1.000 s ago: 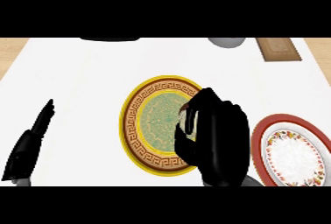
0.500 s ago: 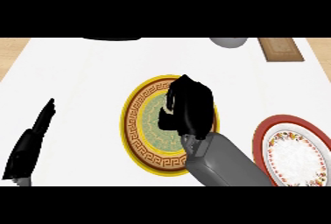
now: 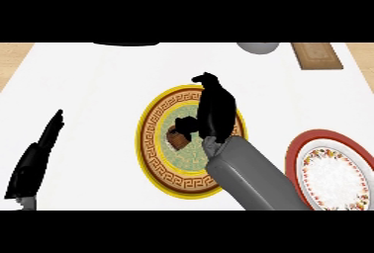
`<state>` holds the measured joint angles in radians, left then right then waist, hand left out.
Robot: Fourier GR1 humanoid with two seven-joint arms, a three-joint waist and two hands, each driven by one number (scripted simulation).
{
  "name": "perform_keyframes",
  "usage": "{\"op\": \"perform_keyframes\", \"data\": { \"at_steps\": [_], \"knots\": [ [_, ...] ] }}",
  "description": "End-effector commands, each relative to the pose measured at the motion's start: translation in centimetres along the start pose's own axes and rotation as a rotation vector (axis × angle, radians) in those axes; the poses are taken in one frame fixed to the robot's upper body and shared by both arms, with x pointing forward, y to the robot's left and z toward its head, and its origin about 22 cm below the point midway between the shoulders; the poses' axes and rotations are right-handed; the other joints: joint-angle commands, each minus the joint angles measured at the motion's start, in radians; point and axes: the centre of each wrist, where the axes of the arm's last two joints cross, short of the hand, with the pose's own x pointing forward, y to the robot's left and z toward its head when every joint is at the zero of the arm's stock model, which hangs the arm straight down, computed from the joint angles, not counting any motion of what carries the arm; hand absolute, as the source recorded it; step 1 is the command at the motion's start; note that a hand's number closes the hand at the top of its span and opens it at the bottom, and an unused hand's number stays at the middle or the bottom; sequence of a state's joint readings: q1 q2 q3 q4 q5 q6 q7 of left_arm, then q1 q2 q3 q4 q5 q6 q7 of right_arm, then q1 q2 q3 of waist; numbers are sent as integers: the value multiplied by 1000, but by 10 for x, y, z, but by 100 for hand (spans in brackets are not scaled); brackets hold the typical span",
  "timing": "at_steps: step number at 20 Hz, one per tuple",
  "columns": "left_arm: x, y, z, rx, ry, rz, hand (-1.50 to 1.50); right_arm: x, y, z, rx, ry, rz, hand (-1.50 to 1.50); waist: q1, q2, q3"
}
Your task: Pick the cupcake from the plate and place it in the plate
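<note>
Though on yellow plate (image 3: 157, 163), cupcake (image 3: 177, 139) w/ right-hand fingers (image 3: 185, 124) touching.

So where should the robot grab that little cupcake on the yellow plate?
Probably round its sides, low on the brown wrapper, coming down from above. The cupcake sits near the middle of the yellow plate, whose raised rim would get in the way of a flat sideways reach. The right hand is already over it, thumb close beside it.
</note>
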<state>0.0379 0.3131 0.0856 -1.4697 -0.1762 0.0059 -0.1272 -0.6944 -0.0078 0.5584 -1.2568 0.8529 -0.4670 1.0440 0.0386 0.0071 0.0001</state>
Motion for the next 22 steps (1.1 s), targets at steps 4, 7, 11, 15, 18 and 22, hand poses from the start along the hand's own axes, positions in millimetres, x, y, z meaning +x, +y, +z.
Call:
{"op": "perform_keyframes", "data": {
  "at_steps": [4,7,11,15,18,22],
  "knots": [
    [-6,-2,4,4,32,9,0,4,-9,-6,-222,57,-306,-150,-28,-8,0],
    [-4,3,18,27,32,-10,0,-8,-16,-1,-302,99,-376,-150,-38,-17,0],
    [-12,1,20,61,37,-2,0,-33,-36,6,-393,128,-471,-150,-60,-16,0],
    [-16,8,22,53,45,4,0,-59,-61,32,-446,97,-618,-150,-63,-13,1],
    [-8,-2,30,49,41,12,0,-92,-81,59,-459,49,-625,-150,-53,-12,1],
    [-2,19,22,54,29,-5,0,-140,-100,85,-473,8,-577,-150,-46,-9,2]
  ]
}}
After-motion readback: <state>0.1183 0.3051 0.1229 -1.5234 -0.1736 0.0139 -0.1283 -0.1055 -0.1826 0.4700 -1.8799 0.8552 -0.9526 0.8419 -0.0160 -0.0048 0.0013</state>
